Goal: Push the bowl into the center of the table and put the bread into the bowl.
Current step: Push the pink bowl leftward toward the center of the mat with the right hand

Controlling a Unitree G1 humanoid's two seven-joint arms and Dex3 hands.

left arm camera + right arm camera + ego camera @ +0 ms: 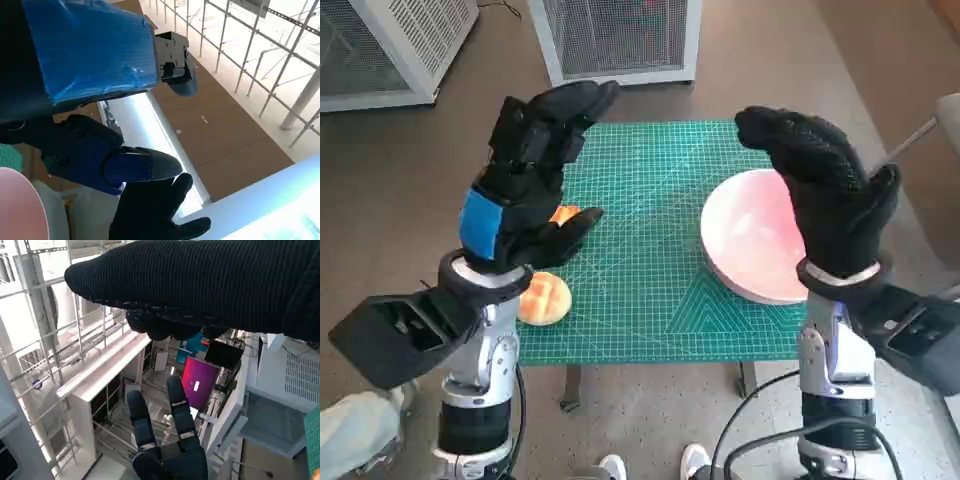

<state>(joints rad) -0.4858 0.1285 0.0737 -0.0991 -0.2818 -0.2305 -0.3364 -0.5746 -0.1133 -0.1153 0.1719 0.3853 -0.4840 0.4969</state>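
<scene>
A pink bowl [750, 240] sits on the right part of the green mat [650, 290]; its rim [20, 200] also shows in the left wrist view. A round orange bread [545, 298] lies near the mat's front left corner, and a second orange piece [563, 213] peeks out behind my left hand. My left hand [525, 175] is raised above the mat's left side, fingers spread, holding nothing. My gloved right hand [825, 185] is raised over the bowl's right side, fingers apart and empty. Each wrist view looks up at the room and shows the other hand: the glove [160, 215] and the black hand [170, 450].
White perforated cabinets [620, 35] stand on the floor beyond the table, another one [390, 45] at the far left. The mat's front edge lies close to my arms. White shoes [695, 460] of a person show on the floor below the table.
</scene>
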